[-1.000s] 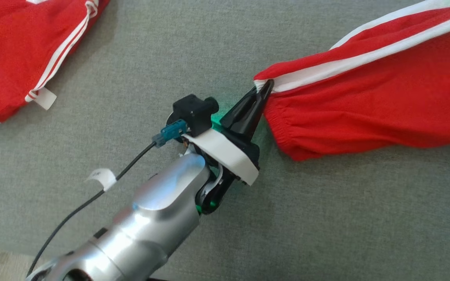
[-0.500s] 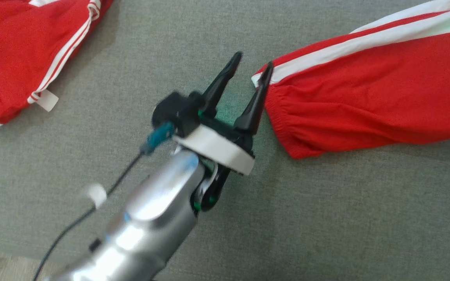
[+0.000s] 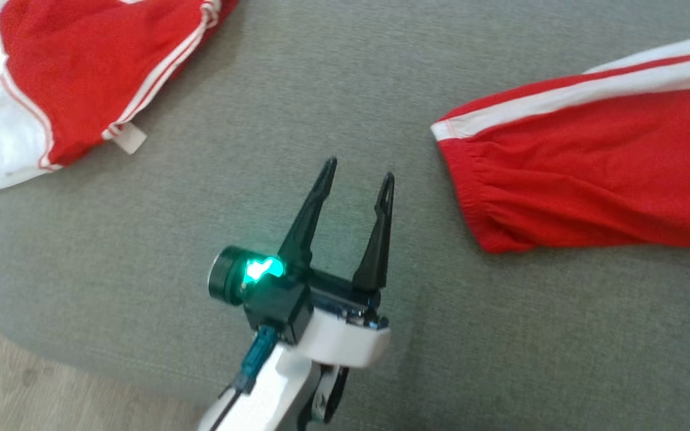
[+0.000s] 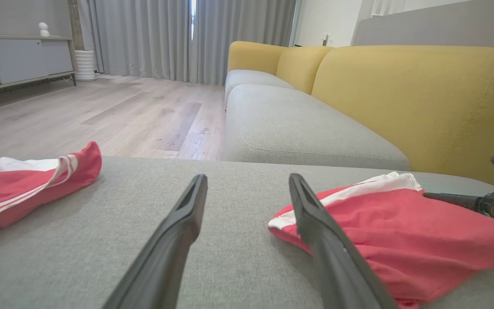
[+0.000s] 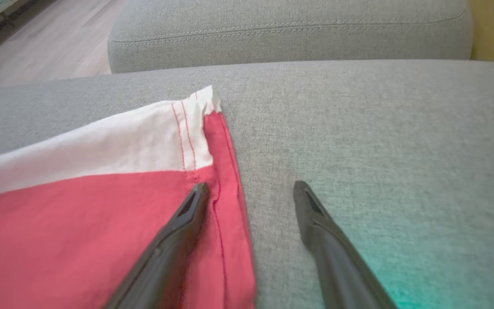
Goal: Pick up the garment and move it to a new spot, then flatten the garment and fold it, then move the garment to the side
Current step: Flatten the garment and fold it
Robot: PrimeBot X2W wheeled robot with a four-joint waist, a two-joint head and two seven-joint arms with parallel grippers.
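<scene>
While flattening is unfinished, garment (image 3: 590, 179): spread on grey sofa cushion (image 3: 321, 90), elastic cuff (image 3: 471, 197) free.
Left gripper (image 3: 359, 169): jaws apart, empty, near cuff.
Right gripper (image 5: 250, 188): jaws apart, empty, over hem corner (image 5: 195, 111).
Advice: pinch edges only, tug outward evenly.

So the garment (image 3: 590, 173) lies on the seat cushion (image 3: 261, 120) off to the right. The left gripper (image 3: 359, 169) is over the cushion to the left of the garment's end, not touching it. Another heap of cloth (image 3: 81, 78) sits at the cushion's far left corner, well apart from both. The right gripper (image 5: 250, 186) straddles the garment's corner edge, one finger over cloth and the other over bare cushion. The floor (image 3: 51, 395) lies off the near left edge.
</scene>
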